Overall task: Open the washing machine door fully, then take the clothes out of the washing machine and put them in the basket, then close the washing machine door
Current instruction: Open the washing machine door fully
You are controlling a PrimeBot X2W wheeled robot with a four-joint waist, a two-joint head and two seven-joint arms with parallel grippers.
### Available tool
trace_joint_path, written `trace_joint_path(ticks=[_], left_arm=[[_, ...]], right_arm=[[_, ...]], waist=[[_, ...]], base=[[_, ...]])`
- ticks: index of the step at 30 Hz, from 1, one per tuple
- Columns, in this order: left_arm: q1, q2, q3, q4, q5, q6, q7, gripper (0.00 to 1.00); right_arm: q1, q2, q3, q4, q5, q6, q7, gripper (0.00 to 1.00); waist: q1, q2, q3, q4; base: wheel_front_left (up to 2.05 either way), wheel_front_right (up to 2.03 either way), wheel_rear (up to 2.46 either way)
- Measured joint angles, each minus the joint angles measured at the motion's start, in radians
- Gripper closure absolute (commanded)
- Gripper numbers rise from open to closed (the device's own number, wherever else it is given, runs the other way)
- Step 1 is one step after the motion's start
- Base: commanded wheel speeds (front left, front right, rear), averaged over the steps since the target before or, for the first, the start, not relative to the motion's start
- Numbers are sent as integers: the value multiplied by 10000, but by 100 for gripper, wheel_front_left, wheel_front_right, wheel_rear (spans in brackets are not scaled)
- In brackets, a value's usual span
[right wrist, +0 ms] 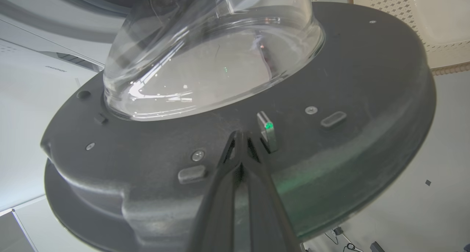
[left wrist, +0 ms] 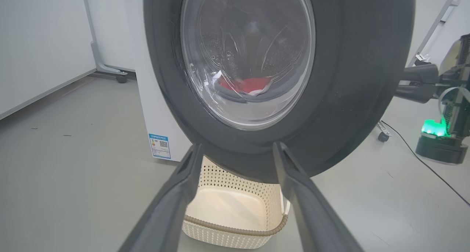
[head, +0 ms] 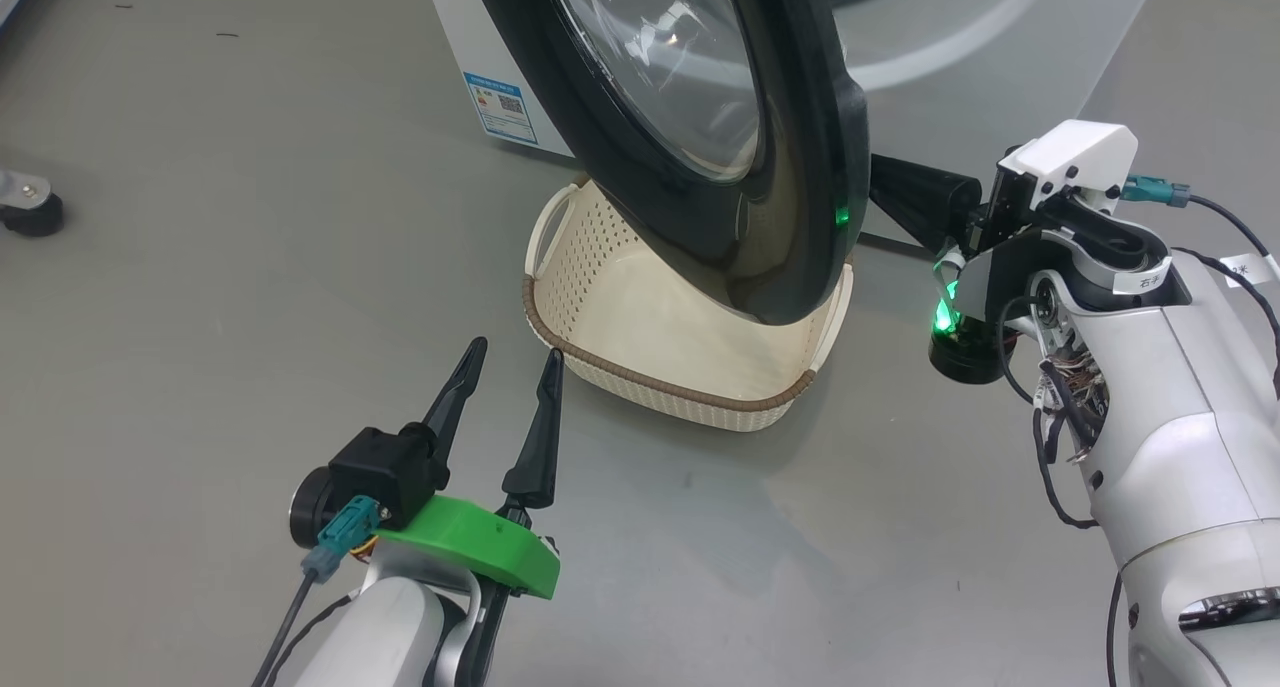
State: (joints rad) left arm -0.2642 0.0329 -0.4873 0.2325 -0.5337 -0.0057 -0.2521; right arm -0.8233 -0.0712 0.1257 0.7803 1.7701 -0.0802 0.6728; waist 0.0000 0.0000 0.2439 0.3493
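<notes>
Half open at best, the washing machine door (head: pixel 815 127): hangs edge-on above the basket (head: pixel 625 375) on the floor, clothes (left wrist: pixel 251 85) behind its glass in the washing machine (left wrist: pixel 154 109). Right fingers (right wrist: pixel 240 145) pinched shut, empty, tips against its inner face beside the latch: nearer arm, likely to push straight ahead. Left fingers (head: pixel 540 407) spread wide, empty, on the outer side.

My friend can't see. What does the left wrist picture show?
The round, black-rimmed washing machine door hangs open over the cream basket. Red clothes show through its glass, and the open left gripper points toward it.
</notes>
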Motion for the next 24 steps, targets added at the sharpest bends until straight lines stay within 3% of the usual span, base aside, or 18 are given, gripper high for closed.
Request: trace_joint_path(ticks=[24], left_arm=[[235, 6, 6, -19, 0, 0, 0, 0]], right_arm=[[652, 6, 2961, -1087, 2201, -2, 163, 100]], waist=[[0, 0, -237, 415]], base=[[0, 0, 0]])
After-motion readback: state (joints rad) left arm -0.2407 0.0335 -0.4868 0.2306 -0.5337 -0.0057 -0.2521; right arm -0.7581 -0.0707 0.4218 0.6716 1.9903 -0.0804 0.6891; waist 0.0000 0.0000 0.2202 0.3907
